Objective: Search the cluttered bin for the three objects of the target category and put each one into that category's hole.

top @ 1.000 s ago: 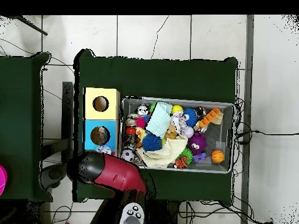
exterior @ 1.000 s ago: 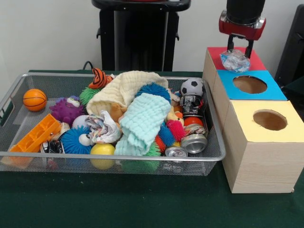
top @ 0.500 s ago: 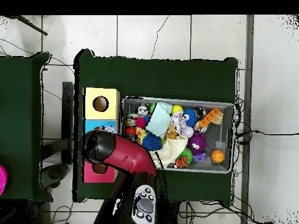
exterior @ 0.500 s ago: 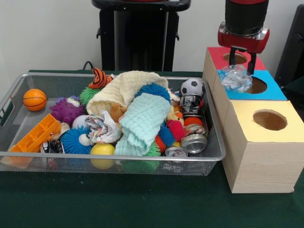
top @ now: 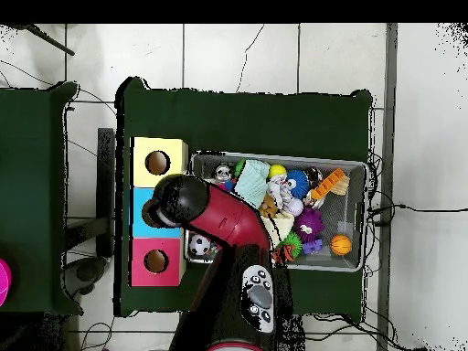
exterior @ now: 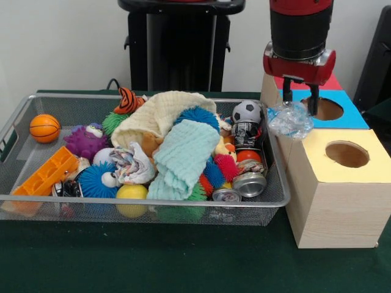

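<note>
Since the earlier frames, the gripper (exterior: pixel 300 97) with its crumpled clear plastic bundle (exterior: pixel 290 119) has been carried off the red-topped box (exterior: pixel 330 81), across the blue-topped box (exterior: pixel 293 104), toward the wire bin (exterior: pixel 276 183). In the overhead view the red arm (top: pixel 228 219) is now laid across the bin's edge and the blue box, where it was previously seen over the red one.

Below and to the side of the jaws, the wire bin is filled with clutter: a cream cloth (exterior: pixel 160 113), a mint-green cloth (exterior: pixel 183 155), an orange tray (exterior: pixel 46 174), a purple spiky toy (exterior: pixel 85 141), blue spiky balls (exterior: pixel 96 180), crushed cans (exterior: pixel 249 183), a soccer ball (exterior: pixel 247 111), a yellow ball (exterior: pixel 132 192) and a small basketball (exterior: pixel 44 128) at the end farthest from the jaws.

On the other side of the jaws, three boxes are lined up; the yellow-topped box (exterior: pixel 317 152) lies just beneath and beyond the bundle, the blue-topped box directly behind the jaws, the red-topped box beyond that. Each shows a round hole; the blue box's hole (exterior: pixel 327 108) is seen just beside the gripper's finger (exterior: pixel 313 101).

The jaws are closed on the plastic bundle, which is hung beneath them, in the air, over the gap where the bin's rim meets the boxes.
</note>
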You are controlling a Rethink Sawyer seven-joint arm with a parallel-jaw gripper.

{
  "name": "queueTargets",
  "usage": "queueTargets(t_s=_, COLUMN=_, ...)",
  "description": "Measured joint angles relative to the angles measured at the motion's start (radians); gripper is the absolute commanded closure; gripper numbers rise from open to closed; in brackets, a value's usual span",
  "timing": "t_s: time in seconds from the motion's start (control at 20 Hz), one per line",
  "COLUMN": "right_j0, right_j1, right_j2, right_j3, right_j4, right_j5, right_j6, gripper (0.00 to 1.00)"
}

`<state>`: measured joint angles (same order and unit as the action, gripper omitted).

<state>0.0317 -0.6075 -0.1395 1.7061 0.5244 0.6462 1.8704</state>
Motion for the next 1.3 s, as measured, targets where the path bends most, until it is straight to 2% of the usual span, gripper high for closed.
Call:
queueTargets(t_s=0.45, right_j0=-0.016, right_j1=0.002, right_j2=0.003, right_j3=-0.008, right_j4=0.001, right_j5=-0.001, right_j6=0.000, gripper=1.00)
queueTargets(t_s=0.95, right_j0=0.091, right_j1=0.000, right_j2=-0.008, right_j3=-0.008, right_j4=0.002, right_j5=-0.030, right_j6=0.001, gripper=1.00)
queueTargets(t_s=1.3, right_j0=0.124, right_j1=0.003, right_j2=-0.008, right_j3=-0.002, right_j4=0.002, right_j5=-0.030, right_j6=0.001, gripper=1.00)
